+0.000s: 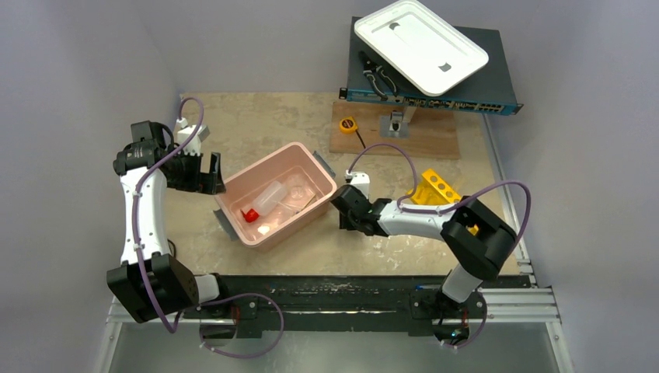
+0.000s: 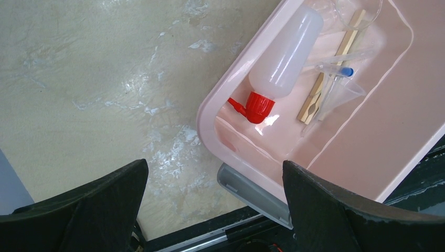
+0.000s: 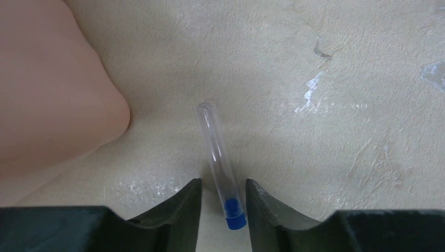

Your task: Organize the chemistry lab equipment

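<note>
Between the dark, wedge-shaped fingers of the right gripper (image 3: 223, 182) lies a thin clear tube (image 3: 214, 139), glassy and round-ended, with its blue cap (image 3: 235, 219) toward the wrist. The jaws stand partway apart and straddle the tube; a sliver of table shows on either side of it, so they are not clamped on it. The tube rests flat on the mottled beige, stone-textured table (image 3: 346, 73), just beside the rounded outer corner of the smooth pink plastic bin (image 3: 47, 89). The left gripper (image 2: 214, 167) holds its matte black jaws wide apart with nothing between them, above the bin's near corner and its grey latch (image 2: 252, 191). Inside the bin a small translucent-white squeeze bottle (image 2: 287, 50) lies on its side along the wall, its glossy red nozzle (image 2: 257, 107) pointing at the corner. Beside it lie flat slim wooden sticks (image 2: 330, 68), crossed by another clear blue-tipped tube (image 2: 341, 70) and a clear conical piece (image 2: 343, 94). In the top view the yellow holed rack (image 1: 435, 186) sits on the table to the right of the bin, partly behind the right arm, well apart from the tube under the jaws.
</note>
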Tool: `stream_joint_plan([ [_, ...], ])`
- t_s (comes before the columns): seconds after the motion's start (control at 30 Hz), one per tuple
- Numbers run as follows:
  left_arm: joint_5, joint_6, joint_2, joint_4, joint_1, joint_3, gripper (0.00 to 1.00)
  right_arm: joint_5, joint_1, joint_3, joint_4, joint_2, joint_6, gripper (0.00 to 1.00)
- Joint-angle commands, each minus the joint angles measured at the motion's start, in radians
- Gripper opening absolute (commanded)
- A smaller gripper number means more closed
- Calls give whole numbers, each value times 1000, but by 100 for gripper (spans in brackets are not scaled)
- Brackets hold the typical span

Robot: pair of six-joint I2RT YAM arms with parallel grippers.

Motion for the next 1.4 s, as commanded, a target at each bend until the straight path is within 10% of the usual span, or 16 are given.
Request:
stream_joint_plan([
  [0.0, 5, 15, -19, -3, -1, 8, 100, 30, -12, 6, 38, 2, 30, 31],
  [0.23, 10, 14, -12, -7, -1, 15, 100, 33, -51, -34, 14, -52, 34, 0],
  [0.67, 73, 26, -37, -116, 1, 28, 100, 95, -96, 273, -237, -323, -138, 0],
  [1.17, 24, -14, -95, -65, 3, -112, 100, -67, 74, 834, -281, 158, -375, 0],
  [1.27, 46, -19, -93, -23, 3, -155, 100, -78, 74, 848, -274, 201, -389, 12],
  [1.37, 41, -22, -92, 17, 3, -185, 95, -84, 74, 861, -286, 223, -392, 47],
])
